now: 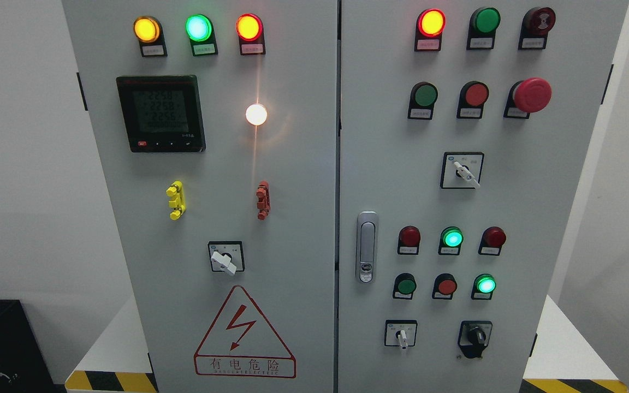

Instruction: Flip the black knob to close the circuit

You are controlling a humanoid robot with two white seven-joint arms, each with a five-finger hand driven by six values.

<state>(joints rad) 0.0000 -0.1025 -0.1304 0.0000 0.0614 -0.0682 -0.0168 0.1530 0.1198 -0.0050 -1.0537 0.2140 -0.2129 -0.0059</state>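
A grey electrical cabinet with two doors fills the view. On the left door, at ten o'clock, sits a digital meter with three lit lamps above it; below are a yellow clip, a red clip and a white-handled selector switch, with a red warning triangle at six o'clock. A chrome door latch sits on the right door's inner edge. Further right are rows of lamps and buttons, a red mushroom stop button at two o'clock, and the black knob at five o'clock (lowest right control, beside a small white selector). Neither robot hand is in view, so their state cannot be told.
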